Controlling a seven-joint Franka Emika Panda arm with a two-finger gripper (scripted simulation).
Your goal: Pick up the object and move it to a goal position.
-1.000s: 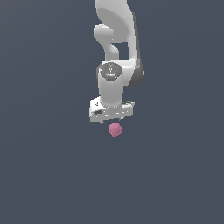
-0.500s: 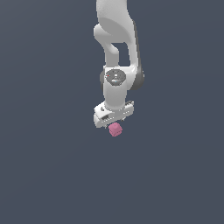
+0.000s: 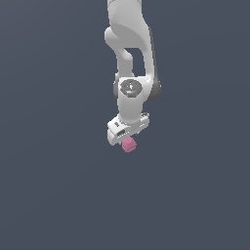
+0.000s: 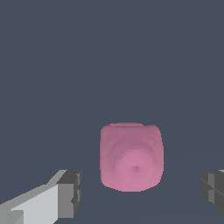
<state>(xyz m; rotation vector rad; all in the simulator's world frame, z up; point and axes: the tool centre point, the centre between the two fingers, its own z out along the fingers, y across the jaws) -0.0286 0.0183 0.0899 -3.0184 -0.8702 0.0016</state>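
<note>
Just under the white gripper (image 3: 128,141) sits the pink object (image 3: 129,144), a small matte lump shaped roughly like a cube with rounded corners, seen in the exterior view peeking out below the gripper's body and far narrower than it. The Panda arm (image 3: 129,53) comes down from above the object in a stack of white segments, with a round grey joint cap facing the camera partway up from the gripper. In the wrist view the object (image 4: 131,156) lies between the two fingers: one dark grey fingertip (image 4: 70,194) on its white finger shows to one side of the lump and the other fingertip (image 4: 213,189) shows at the far edge on the opposite side. Clear gaps of grey floor (image 4: 109,65) separate the object from both pads, so the pincer stands spread wide and grips nothing. The lump's face toward the wrist camera shows a faint round dimple near its middle and softly bumpy edges. Around the object the floor is a plain, even slate grey in both views, and whether the lump touches that surface cannot be told from either picture.
</note>
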